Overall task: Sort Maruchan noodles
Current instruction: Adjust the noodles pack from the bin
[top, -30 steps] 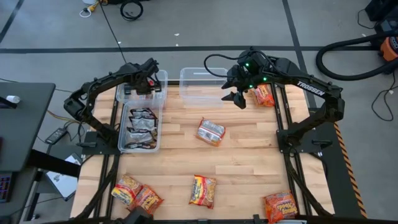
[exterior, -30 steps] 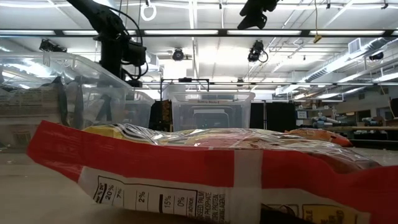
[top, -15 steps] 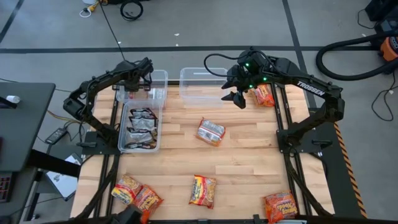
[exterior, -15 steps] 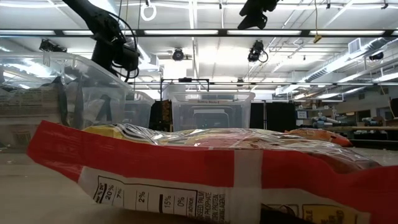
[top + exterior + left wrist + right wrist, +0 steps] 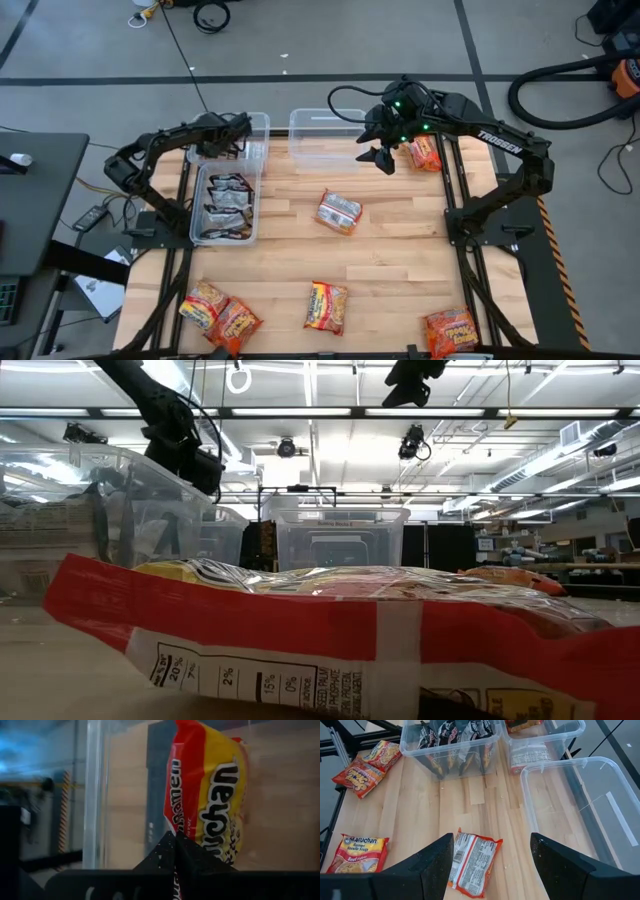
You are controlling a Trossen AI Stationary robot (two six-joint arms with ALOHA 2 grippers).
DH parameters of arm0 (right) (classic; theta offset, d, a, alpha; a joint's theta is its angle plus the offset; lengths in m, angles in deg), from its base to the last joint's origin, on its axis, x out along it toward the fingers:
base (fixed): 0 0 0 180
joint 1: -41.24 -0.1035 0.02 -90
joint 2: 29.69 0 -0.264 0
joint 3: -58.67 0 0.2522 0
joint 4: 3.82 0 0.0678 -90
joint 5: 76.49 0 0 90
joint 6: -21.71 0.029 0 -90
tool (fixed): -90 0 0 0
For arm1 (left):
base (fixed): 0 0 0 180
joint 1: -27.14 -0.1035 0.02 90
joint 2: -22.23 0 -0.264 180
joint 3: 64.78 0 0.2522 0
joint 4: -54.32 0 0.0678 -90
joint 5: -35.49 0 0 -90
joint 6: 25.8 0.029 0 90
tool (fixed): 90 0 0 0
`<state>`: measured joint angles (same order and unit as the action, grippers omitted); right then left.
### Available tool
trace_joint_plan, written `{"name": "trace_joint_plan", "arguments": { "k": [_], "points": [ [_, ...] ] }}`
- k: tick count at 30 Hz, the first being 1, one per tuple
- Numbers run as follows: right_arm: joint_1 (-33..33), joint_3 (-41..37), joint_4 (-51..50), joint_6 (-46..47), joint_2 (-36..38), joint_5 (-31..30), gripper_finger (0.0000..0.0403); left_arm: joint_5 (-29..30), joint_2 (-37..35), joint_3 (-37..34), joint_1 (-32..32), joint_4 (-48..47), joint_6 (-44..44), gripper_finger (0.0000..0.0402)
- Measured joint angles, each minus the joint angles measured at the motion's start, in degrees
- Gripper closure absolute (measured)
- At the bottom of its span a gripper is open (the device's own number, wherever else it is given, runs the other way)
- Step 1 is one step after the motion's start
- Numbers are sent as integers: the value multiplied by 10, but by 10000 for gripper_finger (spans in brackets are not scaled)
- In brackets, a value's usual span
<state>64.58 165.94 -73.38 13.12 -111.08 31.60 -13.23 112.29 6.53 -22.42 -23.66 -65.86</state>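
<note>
Here the bench (image 5: 400, 250) has much open wood in the middle of the high view, and the noodle packets lie mostly near its edges. One packet (image 5: 339, 211) lies face down near the centre of the frame, apart from all others. Along the lower edge lie two orange packets (image 5: 220, 310) touching each other at lower left, one yellow-and-red packet (image 5: 326, 306) in the lower middle, and one orange packet (image 5: 451, 331) at lower right. Another orange packet (image 5: 424, 153) lies at the upper right, just beside the right tool (image 5: 377, 155).

The right tool hangs above the bench at upper centre with its jaws wide and nothing between them. Just left of it stands an empty clear bin (image 5: 325, 134) at the upper edge. At the upper left a long clear bin (image 5: 226, 205) holds silver-black packets (image 5: 228, 192), and a smaller clear bin (image 5: 245, 148) stands directly above it in the frame.

The left tool (image 5: 238, 127) is over this smaller bin, with jaws closed. In the left wrist view a yellow-and-red packet (image 5: 212, 795) stands behind the closed fingertips (image 5: 175, 852), inside the clear wall; I cannot tell if it is gripped or only lies behind them.

In the low view one packet (image 5: 330, 640) fills the lower half of the frame and hides most of the bench. The lower right packet is cut off by the frame edge in the high view.
</note>
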Motion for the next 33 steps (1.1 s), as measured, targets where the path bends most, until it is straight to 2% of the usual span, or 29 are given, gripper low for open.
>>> {"name": "trace_joint_plan", "arguments": {
  "k": [8,15,23,30,33],
  "points": [
    [0,0,0,0,0,0,135,49,-1,-37,13,7,36,373],
    [0,0,7,10,0,-3,135,61,-1,-66,25,8,89,321],
    [0,0,7,15,0,-4,135,58,0,-69,26,5,97,264],
    [0,0,7,25,0,-4,135,17,-2,-12,23,-24,95,257],
    [1,0,5,38,0,-4,135,-33,-2,38,15,-61,93,257]
  ]
}}
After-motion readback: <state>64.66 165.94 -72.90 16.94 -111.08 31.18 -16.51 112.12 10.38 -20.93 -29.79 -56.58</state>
